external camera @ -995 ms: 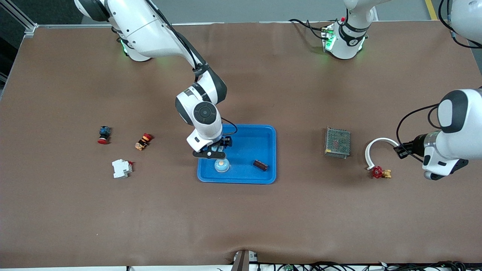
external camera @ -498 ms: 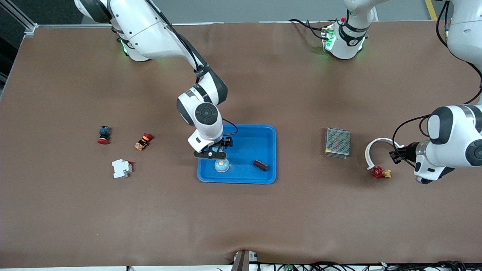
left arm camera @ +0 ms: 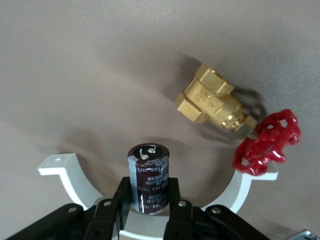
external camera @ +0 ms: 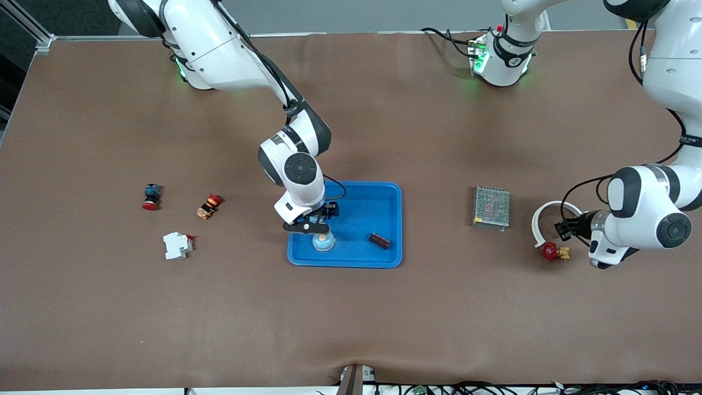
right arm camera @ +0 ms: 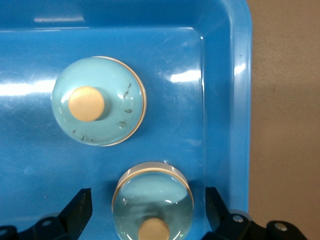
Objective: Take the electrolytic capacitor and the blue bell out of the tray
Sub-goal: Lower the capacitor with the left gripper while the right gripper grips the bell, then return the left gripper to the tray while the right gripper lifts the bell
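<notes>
While the right arm reaches down from its base in a bent elbow pose, we note its wrist pointing straight down over the blue tray [external camera: 384, 193]. The right end effector [external camera: 308, 224] hangs above the tray corner nearest the right arm's end, fingers [right arm camera: 76, 209] spread apart and gripping nothing. In the right wrist view a light-blue bell [right arm camera: 98, 101] with a tan button stands on the tray floor close to the rim, and a second bell [right arm camera: 152, 200] sits between the spread fingers; in the front view we see one bell [external camera: 323, 241] just below the end effector. A dark brown block [external camera: 379, 240] lies in the same tray, well apart from the bell.

The left arm folds low over the worktop [external camera: 351, 318]. We record the left end effector [left arm camera: 150, 197] clamped on the capacitor [left arm camera: 148, 176], upright, above the white C-shaped bracket [external camera: 544, 215], near the brass valve [left arm camera: 212, 101] with its red handwheel [left arm camera: 267, 143].
</notes>
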You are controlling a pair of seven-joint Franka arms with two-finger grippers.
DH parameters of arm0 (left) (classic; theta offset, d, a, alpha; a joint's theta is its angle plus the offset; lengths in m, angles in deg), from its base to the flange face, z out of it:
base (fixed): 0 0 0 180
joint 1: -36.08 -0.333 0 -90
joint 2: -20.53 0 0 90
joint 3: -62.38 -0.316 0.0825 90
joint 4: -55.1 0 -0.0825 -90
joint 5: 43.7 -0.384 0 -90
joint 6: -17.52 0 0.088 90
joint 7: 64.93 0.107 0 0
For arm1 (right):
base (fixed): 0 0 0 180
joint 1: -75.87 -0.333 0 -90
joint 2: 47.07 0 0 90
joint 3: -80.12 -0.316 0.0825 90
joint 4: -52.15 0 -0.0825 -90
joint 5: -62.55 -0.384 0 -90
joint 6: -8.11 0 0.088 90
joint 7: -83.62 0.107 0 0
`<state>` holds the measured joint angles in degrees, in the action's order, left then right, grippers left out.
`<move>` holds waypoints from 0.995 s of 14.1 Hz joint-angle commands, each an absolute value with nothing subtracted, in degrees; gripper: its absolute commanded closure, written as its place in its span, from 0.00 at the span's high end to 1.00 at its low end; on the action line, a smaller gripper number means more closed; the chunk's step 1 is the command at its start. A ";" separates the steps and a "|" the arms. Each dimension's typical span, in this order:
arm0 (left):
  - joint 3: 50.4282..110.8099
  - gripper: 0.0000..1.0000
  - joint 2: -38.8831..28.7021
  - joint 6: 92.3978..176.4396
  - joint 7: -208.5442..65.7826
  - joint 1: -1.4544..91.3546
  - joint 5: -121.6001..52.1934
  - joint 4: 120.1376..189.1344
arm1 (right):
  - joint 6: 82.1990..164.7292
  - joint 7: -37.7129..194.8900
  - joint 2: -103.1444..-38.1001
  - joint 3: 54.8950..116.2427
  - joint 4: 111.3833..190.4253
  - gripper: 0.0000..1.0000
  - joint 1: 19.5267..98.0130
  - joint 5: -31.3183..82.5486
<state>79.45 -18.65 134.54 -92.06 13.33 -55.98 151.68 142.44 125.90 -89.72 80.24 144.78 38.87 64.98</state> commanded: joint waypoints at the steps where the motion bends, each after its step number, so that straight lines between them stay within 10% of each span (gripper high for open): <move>1: 80.05 0.04 -19.11 135.55 -92.44 12.70 -57.14 151.95 | 143.19 125.98 -90.40 79.86 143.82 1.00 39.31 65.63; 2: 80.05 0.18 -19.11 135.56 -92.70 12.70 -57.14 151.87 | 143.20 125.98 -90.31 79.86 143.82 1.00 39.39 65.63; 5: 80.05 1.00 -18.50 135.30 -94.45 12.78 -57.23 151.69 | 143.20 125.72 -90.40 79.86 143.82 0.93 39.39 65.63; 14: 87.95 1.00 -13.75 120.70 -112.61 17.16 -55.56 141.15 | 143.02 125.63 -90.31 79.86 143.99 0.40 38.69 65.63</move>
